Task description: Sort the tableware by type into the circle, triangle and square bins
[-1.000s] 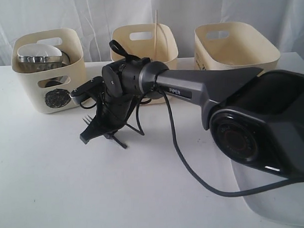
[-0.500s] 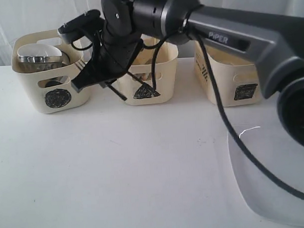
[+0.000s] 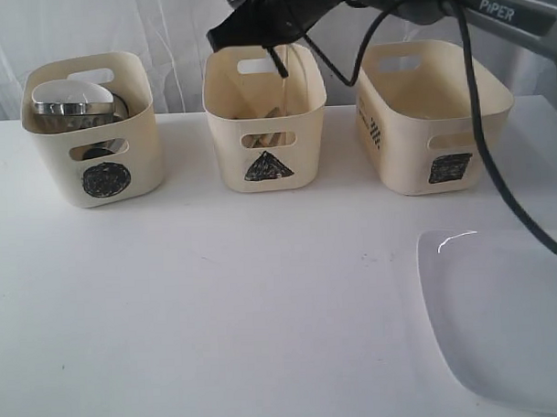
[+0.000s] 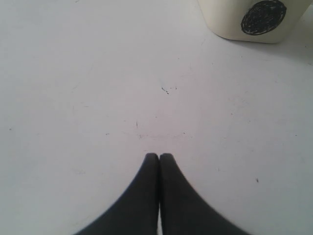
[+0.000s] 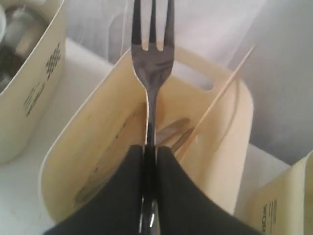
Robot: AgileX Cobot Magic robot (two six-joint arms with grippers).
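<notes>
One fork (image 5: pixel 151 63) held above the triangle bin (image 3: pixel 229 155).
Right fingers (image 5: pixel 176 196) pinch its handle; a chopstick (image 5: pixel 215 100) leans inside. Left fingers (image 4: pixel 142 196) are pressed together, empty, over the desk (image 4: pixel 98 73) by the circle bin (image 4: pixel 220 19).

The white plate (image 3: pixel 502 324) runs off the exterior view's lower-right corner.

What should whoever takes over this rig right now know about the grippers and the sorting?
Left gripper: fingers shut, holding nothing, over the table.
Right gripper: shut on the fork, held over the triangle bin, not yet released.
Done: steel ware sits in the circle bin; a chopstick and other cutlery are in the triangle bin.
Left: drop the fork, then move the white plate from the table into the square bin.
</notes>
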